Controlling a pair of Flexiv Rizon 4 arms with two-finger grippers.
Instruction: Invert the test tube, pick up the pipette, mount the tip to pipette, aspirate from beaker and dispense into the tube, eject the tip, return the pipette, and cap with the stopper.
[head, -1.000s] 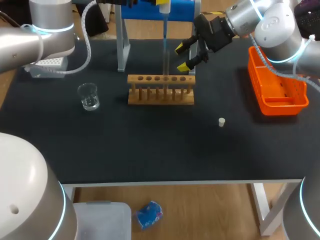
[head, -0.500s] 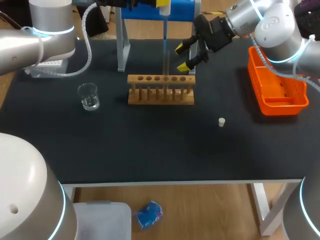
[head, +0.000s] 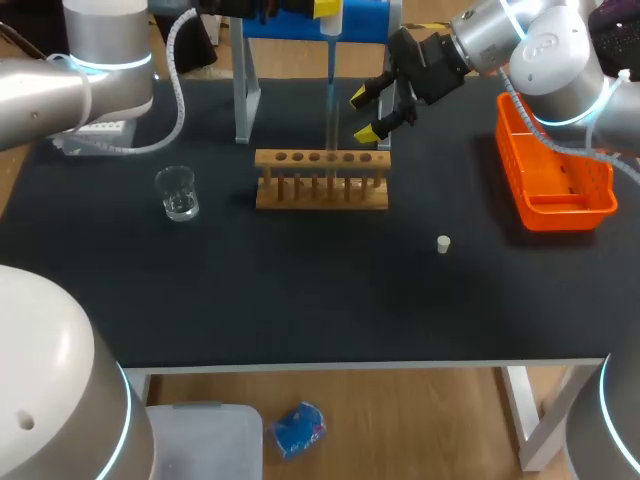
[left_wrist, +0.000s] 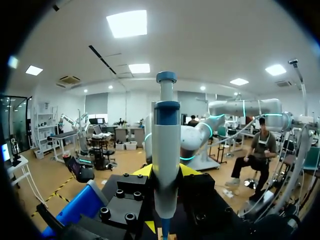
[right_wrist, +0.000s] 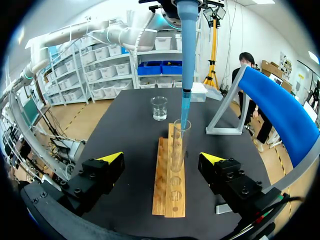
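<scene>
Pipette (left_wrist: 165, 165) sits clamped in your left gripper (left_wrist: 166, 172), its tip inside the test tube (right_wrist: 179, 145) in the wooden rack (head: 321, 180); your right gripper (head: 365, 113) hangs open at the rack's end. Beaker (head: 178, 192) stands left of the rack; stopper (head: 443, 244) lies front-right.

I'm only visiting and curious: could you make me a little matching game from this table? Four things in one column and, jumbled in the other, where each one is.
Things
1. glass cup
2. white stopper
3. orange basket
4. pipette

Places
A. held upright above the wooden rack
B. at the right edge of the table
C. lying alone, in front of the rack and to its right
D. standing to the left of the rack

Pairs: 1-D, 2-C, 3-B, 4-A
</scene>
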